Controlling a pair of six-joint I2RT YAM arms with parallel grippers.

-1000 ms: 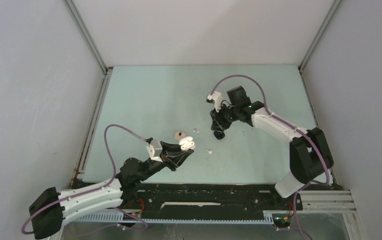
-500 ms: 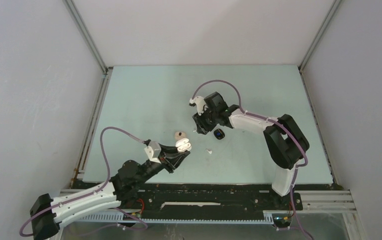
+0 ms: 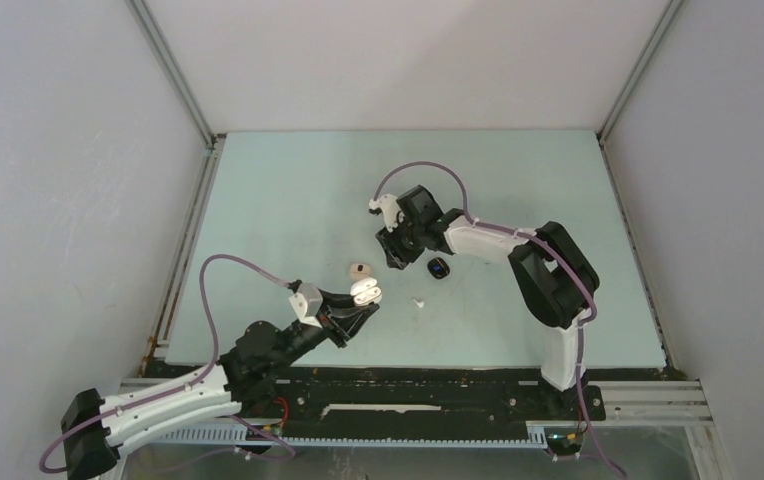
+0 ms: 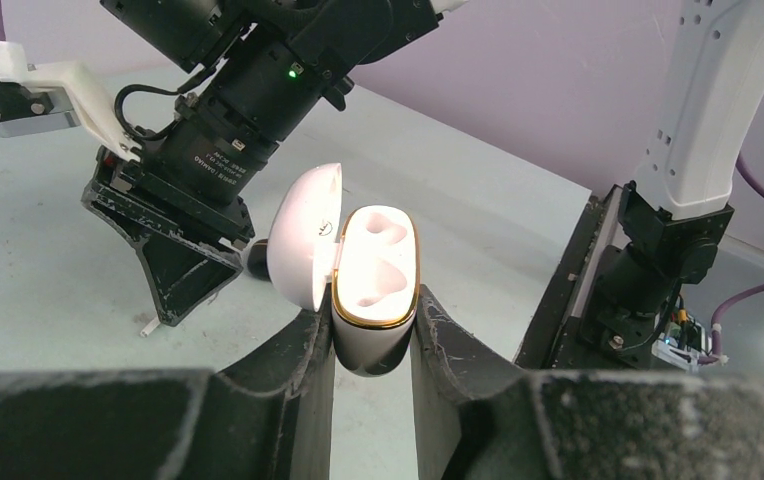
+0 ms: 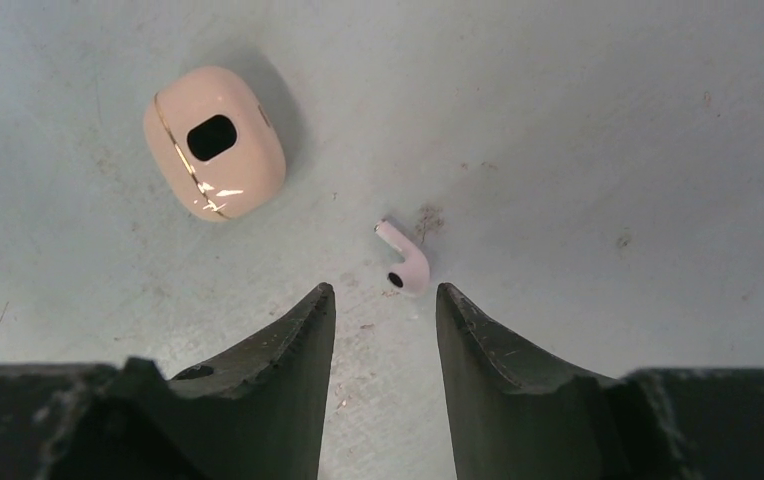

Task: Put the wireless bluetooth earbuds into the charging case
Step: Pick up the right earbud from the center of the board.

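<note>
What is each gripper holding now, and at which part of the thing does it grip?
The left gripper holds the open white charging case by its lower body. The right gripper holds nothing.

Glossy white plastic charging case [image 4: 373,265], metallic gold trim; matt, scuffed table [image 5: 558,120].

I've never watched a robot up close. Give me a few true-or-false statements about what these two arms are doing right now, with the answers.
1. The left tool grips a white charging case with its lid open. True.
2. That case's sockets both hold earbuds. False: both are empty.
3. The right tool is clamped on an earbud. False: it is open, and the pale earbud lies on the table just ahead of its fingertips.
4. A beige case lies on the table, apart from that earbud. True.
</note>
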